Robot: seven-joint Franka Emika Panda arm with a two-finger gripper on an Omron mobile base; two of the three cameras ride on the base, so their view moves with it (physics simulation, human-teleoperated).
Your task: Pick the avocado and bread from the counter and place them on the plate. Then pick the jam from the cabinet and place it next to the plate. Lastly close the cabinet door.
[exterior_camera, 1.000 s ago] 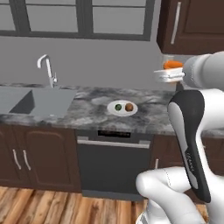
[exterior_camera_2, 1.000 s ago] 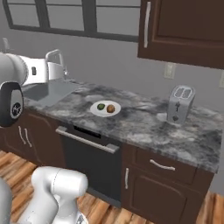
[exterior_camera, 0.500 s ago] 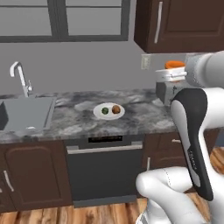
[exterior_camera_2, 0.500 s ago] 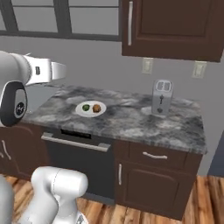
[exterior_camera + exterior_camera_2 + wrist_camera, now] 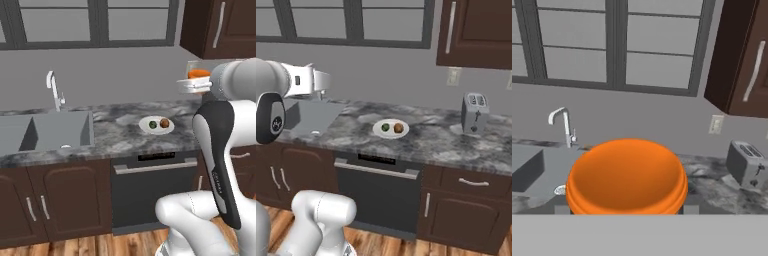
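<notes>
Item: jam (image 5: 627, 176). You are looking at a squat, rounded orange-red piece with a ribbed lower rim, sitting large and close in the hand view. In the left base view the jam (image 5: 199, 73) is riding high above the counter (image 5: 115, 132), at the end of the arm, with the gripper (image 5: 194, 85) clasping it from both sides; the jaws are grasping the jam, not released.

Change since the earlier frames: the whole scene is sliding right in both base views, so you are watching the camera move, not the things. The sink (image 5: 47, 131) and tap (image 5: 54, 90) are coming further into the left base view, and the plate (image 5: 156, 124) is shifting toward the arm. The jam is staying clamped at the same height beside the arm.

Containers, left to right:
- Sink: basin lying left of the plate, tap standing behind it; contents too unclear to tell.
- Plate: white, shallow, resting on the counter, carrying the avocado (image 5: 152, 124) on its left and the bread (image 5: 164, 123) just beside it on its right.
- Toaster (image 5: 474, 113): standing well right of the plate in the right base view.
- Cabinet (image 5: 476, 31): hanging at upper right, door handle (image 5: 450, 27) showing.
</notes>
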